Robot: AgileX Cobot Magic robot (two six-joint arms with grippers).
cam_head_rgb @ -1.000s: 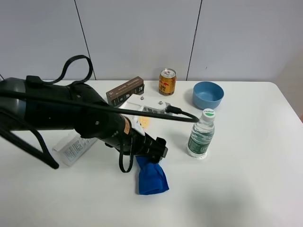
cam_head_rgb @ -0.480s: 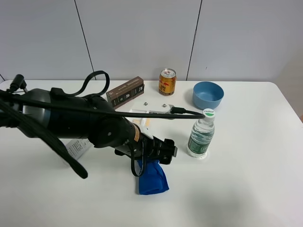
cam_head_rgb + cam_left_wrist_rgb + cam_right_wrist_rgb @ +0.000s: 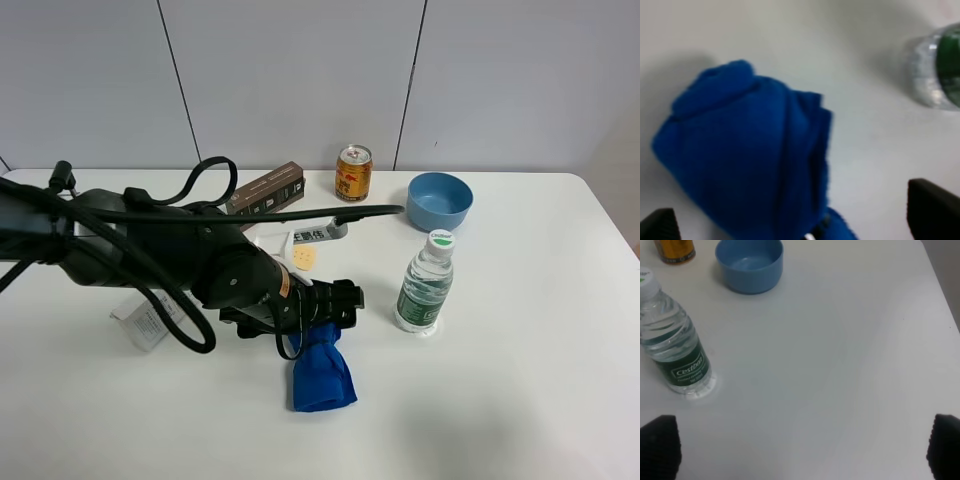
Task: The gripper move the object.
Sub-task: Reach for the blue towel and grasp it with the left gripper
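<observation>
A crumpled blue cloth (image 3: 322,375) lies on the white table (image 3: 520,380) in front of centre. My left gripper (image 3: 338,302) hovers just above the cloth's far end, at the tip of the black arm. In the left wrist view the cloth (image 3: 745,165) fills the space between the two widely spread fingertips, so the left gripper (image 3: 795,216) is open. I cannot tell whether it touches the cloth. My right gripper (image 3: 802,446) is open and empty over bare table. It is out of the exterior high view.
A water bottle (image 3: 425,283) stands right of the cloth, also in the right wrist view (image 3: 675,350). A blue bowl (image 3: 440,200), a gold can (image 3: 353,172) and a brown box (image 3: 265,190) stand at the back. A white box (image 3: 148,320) lies at the left.
The left arm has swung and dropped lower over the table. Its gripper shifted slightly right and now sits above the cloth's far end. The cloth has not moved.
</observation>
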